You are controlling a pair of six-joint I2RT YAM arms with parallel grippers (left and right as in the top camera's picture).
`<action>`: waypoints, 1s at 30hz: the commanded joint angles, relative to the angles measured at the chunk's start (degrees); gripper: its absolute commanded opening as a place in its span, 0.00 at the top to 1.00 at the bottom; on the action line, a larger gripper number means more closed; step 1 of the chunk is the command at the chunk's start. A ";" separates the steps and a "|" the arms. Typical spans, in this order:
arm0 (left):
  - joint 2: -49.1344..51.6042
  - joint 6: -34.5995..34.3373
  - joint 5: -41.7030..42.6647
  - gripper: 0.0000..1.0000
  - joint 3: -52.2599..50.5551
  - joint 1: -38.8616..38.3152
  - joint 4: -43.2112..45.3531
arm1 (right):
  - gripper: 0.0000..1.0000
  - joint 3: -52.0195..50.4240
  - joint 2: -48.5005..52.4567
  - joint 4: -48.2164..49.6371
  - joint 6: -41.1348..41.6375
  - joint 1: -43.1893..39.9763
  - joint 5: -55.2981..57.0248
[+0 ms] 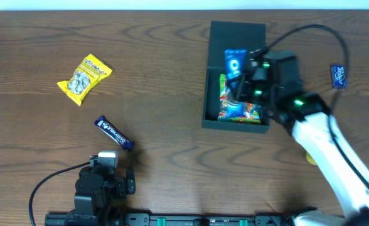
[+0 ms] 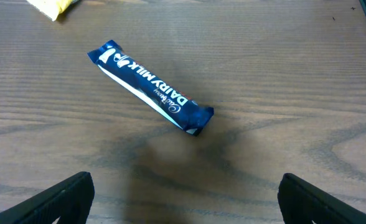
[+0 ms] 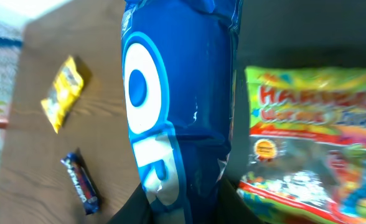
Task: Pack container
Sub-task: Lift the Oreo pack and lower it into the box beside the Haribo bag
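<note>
Brown wood-grain table (image 1: pixel 172 94); container (image 1: pixel 236 32) near far edge, right of centre. Right gripper (image 1: pixel 240 85) clamped on blue Oreo packet (image 3: pixel 177 93) above it; left gripper (image 2: pixel 186 190) fingers apart.

Container (image 1: pixel 236 31) crowded: blue packet (image 1: pixel 235 61), gummy bag (image 1: pixel 233 110), right arm (image 1: pixel 326 137) above. Chocolate bar (image 1: pixel 114 134), yellow packet (image 1: pixel 84 78) well apart.

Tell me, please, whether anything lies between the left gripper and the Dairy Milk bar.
Nothing visible does. The left gripper, open, faces the Dairy Milk bar across bare table; the yellow packet lies beyond the bar. The right gripper holds the blue packet at the container, well away.
</note>
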 commanded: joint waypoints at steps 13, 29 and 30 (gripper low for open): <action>-0.35 0.39 -0.59 0.05 -2.12 0.35 -1.38 | 0.98 4.37 13.35 3.30 13.84 2.95 5.44; -0.35 0.39 -0.59 0.05 -2.12 0.35 -1.38 | 0.98 4.37 20.74 5.79 10.71 4.44 6.34; -0.35 0.39 -0.59 0.05 -2.12 0.35 -1.38 | 0.99 4.37 21.18 6.03 10.38 4.57 6.21</action>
